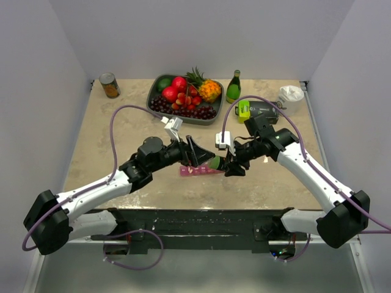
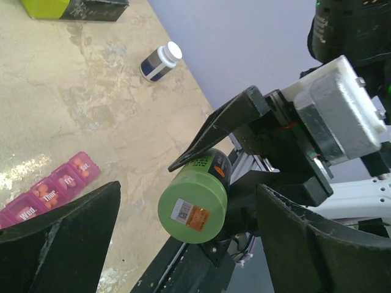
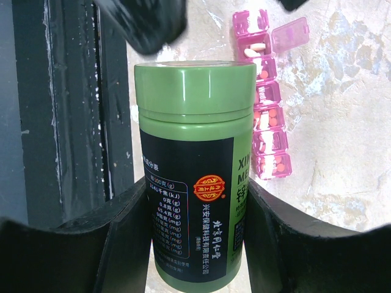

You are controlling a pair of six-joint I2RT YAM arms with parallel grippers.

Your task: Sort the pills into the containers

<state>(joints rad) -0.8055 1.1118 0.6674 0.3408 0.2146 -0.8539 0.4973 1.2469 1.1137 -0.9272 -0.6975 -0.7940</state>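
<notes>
While the pill organizer [image 1: 197,171] lies mid-desk toward the near edge, one end lid up, right gripper [image 1: 225,165] clamps green bottle [image 3: 194,152] just above it, cap [image 3: 194,91] on. Left gripper [image 1: 194,152] gapes at the cap. Step, as judged: uncapping. Next: left must close squarely, twist.

Robot lab cell: white walls [image 1: 36,91] box in a table [image 1: 91,140]; left arm [image 1: 104,186], right arm [image 1: 308,168] bolted at its edge.
</notes>
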